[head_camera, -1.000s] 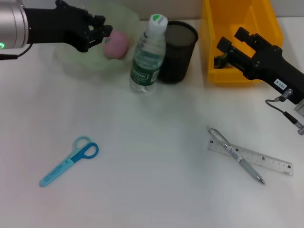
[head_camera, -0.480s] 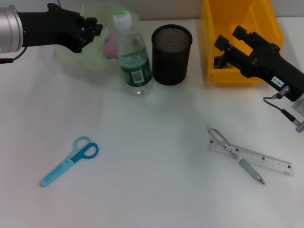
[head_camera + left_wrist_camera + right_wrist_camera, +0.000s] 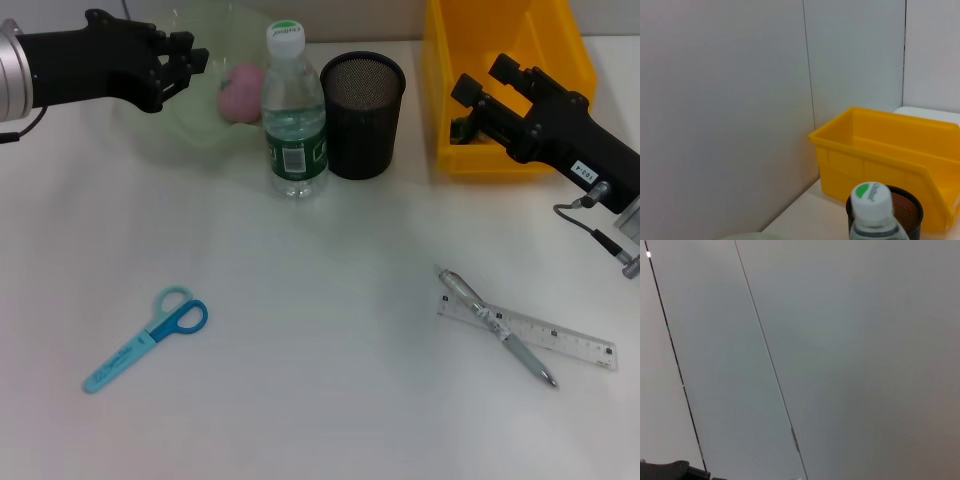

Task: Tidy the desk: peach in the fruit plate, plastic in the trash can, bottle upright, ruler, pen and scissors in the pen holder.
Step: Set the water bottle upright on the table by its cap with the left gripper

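I see open tabletop [image 3: 330, 330] in the middle — only the scissors [image 3: 147, 337] near the left front, and the pen [image 3: 495, 325] lying across the ruler [image 3: 560, 340] at right front. My left gripper [image 3: 190, 60] hangs over the fruit plate [image 3: 190, 130] rim, empty; how far its fingers gape I cannot tell. The peach [image 3: 240, 92] lies in that plate. The bottle [image 3: 294, 115] stands upright just beside the empty pen holder [image 3: 362, 115]. My right gripper [image 3: 470, 105] is over the yellow bin [image 3: 500, 50] — open and empty.
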You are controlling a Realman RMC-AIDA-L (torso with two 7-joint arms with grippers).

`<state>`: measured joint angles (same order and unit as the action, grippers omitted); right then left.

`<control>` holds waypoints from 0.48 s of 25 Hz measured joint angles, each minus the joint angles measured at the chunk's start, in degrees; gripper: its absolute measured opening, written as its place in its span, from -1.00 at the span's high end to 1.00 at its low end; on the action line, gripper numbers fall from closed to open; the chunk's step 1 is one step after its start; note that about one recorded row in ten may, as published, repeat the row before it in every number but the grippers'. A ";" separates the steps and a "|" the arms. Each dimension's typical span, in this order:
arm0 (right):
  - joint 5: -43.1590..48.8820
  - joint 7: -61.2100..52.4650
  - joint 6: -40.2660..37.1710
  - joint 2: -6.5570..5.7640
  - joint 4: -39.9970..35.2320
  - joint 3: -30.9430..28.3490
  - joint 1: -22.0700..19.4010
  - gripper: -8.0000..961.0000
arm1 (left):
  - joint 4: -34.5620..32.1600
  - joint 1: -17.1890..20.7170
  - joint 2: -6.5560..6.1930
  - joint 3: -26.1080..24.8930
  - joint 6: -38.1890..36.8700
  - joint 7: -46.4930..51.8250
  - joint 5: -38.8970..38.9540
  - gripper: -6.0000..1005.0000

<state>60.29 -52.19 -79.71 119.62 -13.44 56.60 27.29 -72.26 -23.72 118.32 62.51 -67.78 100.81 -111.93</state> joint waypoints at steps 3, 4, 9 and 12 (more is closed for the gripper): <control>0.00 -0.01 0.00 0.00 0.00 0.00 0.08 -0.49 | 1.08 0.84 0.07 -0.59 -0.12 -2.09 1.79 0.55; 0.00 -0.01 0.00 0.00 0.00 0.00 0.13 -0.49 | 1.67 1.25 0.05 -0.91 -0.12 -2.86 3.06 0.53; 0.00 -0.02 -0.01 0.00 0.00 0.00 0.19 -0.49 | 2.82 2.90 0.00 -2.63 -0.95 -6.29 8.04 0.39; 0.00 -0.02 -0.01 0.00 0.03 0.00 0.21 -0.49 | 3.91 4.58 -0.05 -3.03 -1.64 -9.57 13.05 0.31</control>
<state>60.29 -52.21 -79.72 119.62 -13.42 56.60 27.50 -68.35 -19.13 118.27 59.47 -69.42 91.24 -98.88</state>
